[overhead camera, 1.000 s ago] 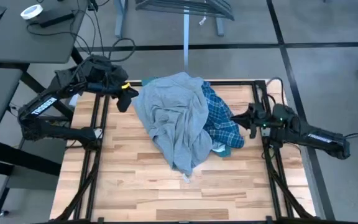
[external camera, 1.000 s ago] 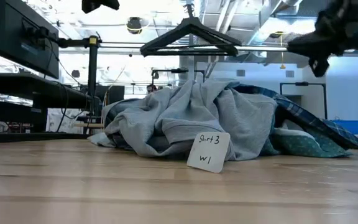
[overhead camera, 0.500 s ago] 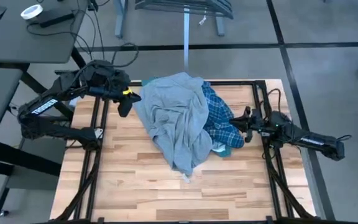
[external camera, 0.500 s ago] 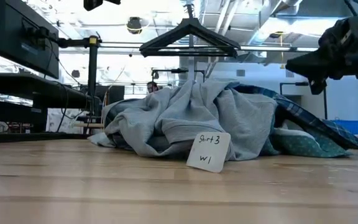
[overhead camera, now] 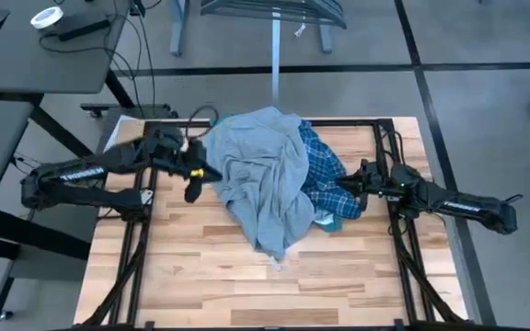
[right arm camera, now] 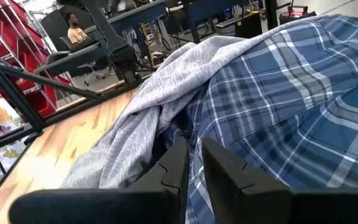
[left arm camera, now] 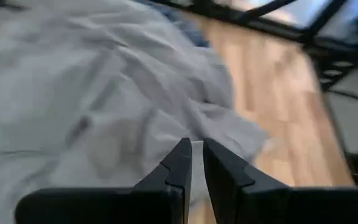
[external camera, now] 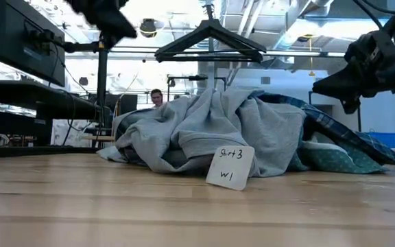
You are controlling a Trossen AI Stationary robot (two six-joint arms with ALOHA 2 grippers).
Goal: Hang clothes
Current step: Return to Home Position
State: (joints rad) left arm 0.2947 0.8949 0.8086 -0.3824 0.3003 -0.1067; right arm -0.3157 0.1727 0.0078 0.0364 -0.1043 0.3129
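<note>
Both sets of fingers clenched empty, the left gripper (overhead camera: 194, 184) is being lowered beside the grey tee (overhead camera: 256, 170), the right gripper (overhead camera: 355, 178) by the plaid shirt (overhead camera: 325, 179). The clothes (external camera: 252, 137) are being left heaped mid-desk (overhead camera: 201, 276), unhung.

The left arm (overhead camera: 90, 173) stretches nearly level toward the clothes pile (overhead camera: 260, 175). Its left gripper (overhead camera: 194, 187) is just beside the pile's left edge, fingers drawn together on nothing. The right arm (overhead camera: 463, 202) reaches in from the pile's other side. The right gripper (overhead camera: 351, 181) is at the pile's right edge, fingers likewise closed and empty.
</note>
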